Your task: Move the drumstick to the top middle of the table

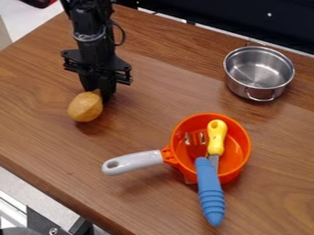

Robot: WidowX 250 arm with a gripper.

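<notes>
Nearest, at five o'clock, a blue handle [211, 197], jutting over the near rim of an orange pan [244, 157] at four o'clock. Inside the pan, a yellow-handled knife [216, 137]; toward seven, the white pan handle [131, 162], below the drumstick [85, 108] and well clear of a straight path from there to twelve. At nine, left on the bench [46, 119], the drumstick, under the gripper [100, 92], with jaws clamped on its narrow end. Farther, at two, a metal pot [259, 73], right of the top middle.
</notes>
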